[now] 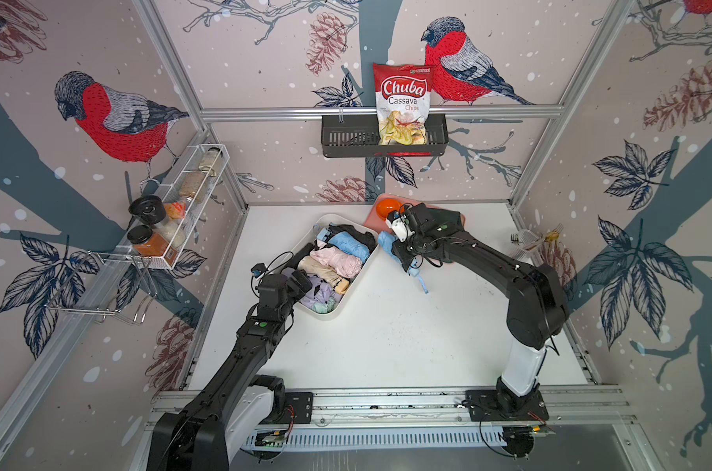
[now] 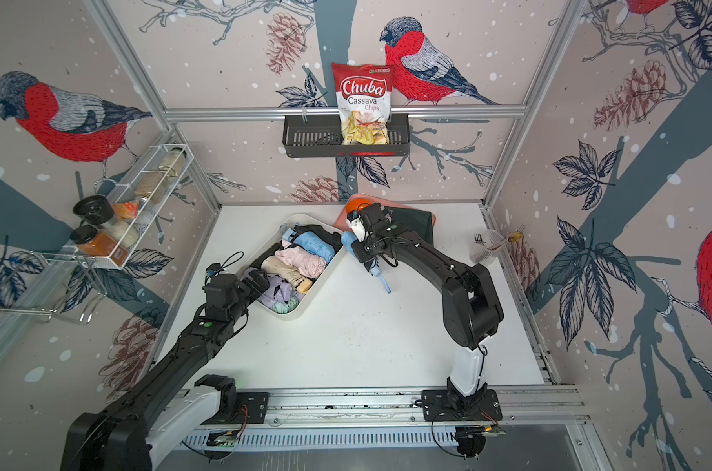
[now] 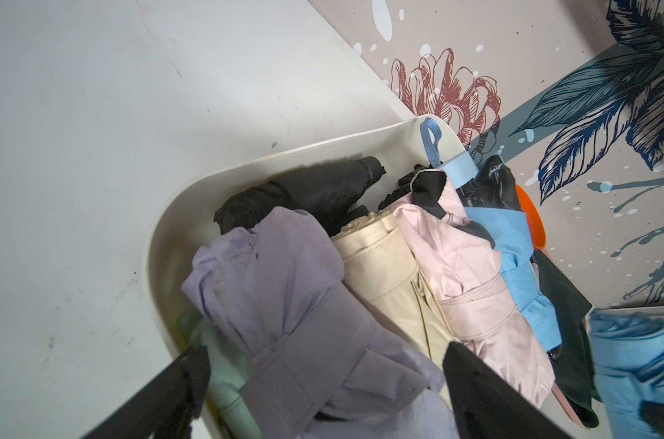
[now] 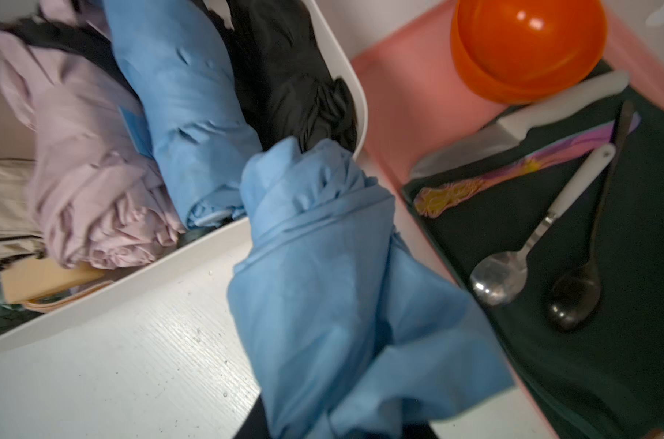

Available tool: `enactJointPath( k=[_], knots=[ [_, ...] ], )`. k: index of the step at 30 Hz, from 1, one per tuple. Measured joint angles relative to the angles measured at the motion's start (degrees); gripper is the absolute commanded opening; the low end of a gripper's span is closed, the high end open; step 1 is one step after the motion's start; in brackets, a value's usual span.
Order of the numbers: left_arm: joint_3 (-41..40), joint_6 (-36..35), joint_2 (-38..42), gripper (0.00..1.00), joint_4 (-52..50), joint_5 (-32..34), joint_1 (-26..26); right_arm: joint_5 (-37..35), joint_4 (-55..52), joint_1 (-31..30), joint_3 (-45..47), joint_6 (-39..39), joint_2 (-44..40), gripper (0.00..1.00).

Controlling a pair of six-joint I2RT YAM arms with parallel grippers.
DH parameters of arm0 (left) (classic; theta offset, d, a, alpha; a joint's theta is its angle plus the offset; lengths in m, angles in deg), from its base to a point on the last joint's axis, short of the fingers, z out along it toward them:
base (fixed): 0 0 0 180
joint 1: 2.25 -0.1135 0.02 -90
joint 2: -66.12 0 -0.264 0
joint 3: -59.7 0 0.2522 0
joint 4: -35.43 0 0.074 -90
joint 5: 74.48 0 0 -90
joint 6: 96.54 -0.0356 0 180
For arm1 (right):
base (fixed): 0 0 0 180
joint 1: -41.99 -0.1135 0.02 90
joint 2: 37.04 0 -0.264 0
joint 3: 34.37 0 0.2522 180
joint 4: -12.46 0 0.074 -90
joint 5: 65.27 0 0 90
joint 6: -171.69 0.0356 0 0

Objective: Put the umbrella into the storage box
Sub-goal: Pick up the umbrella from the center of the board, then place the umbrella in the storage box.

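The umbrella [image 1: 384,240] [image 2: 348,238] is a light blue folded one held up above the table just right of the storage box [image 1: 325,316] [image 2: 289,316], its tip against the box's rim [image 4: 132,281]. My right gripper [image 1: 405,257] [image 4: 334,425] is shut on the umbrella's bunched fabric [image 4: 322,266], which hides the fingers. The cream-white box [image 3: 163,243] holds several folded umbrellas: black, blue, pink, beige, lilac and green. Over its near end my left gripper [image 1: 301,283] [image 3: 326,353] hangs open, just above the lilac umbrella [image 3: 284,304], gripping nothing.
A pink tray [image 1: 372,222] [image 4: 398,95] stands right behind the box, with an orange bowl [image 4: 528,45], a dark cloth and cutlery [image 4: 512,266]. A black basket [image 1: 346,138] with a chips bag hangs on the back rail. A wire spice rack [image 1: 175,212] is on the left wall.
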State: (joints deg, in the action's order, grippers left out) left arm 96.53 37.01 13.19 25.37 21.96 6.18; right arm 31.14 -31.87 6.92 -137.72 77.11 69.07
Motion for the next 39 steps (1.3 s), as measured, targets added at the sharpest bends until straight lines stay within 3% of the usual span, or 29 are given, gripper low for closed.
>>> enactJointPath(
  k=[6,14,20,39],
  knots=[
    [-0.39,-0.02,0.11,0.99,0.37,-0.15,0.00,8.85,-0.79,1.90,-9.94,-4.17,2.97,0.29],
    [-0.48,-0.04,0.00,0.99,0.46,-0.39,0.00,20.61,-5.22,2.73,-30.84,-9.94,17.62,0.29],
    [-0.48,-0.04,-0.48,0.99,0.81,-0.44,0.00,25.18,-7.23,4.02,-42.86,-10.47,27.82,0.30],
    [-0.33,-0.04,-2.29,0.99,2.23,-0.55,0.00,35.95,2.97,4.46,-45.53,-2.16,37.38,0.32]
  ],
)
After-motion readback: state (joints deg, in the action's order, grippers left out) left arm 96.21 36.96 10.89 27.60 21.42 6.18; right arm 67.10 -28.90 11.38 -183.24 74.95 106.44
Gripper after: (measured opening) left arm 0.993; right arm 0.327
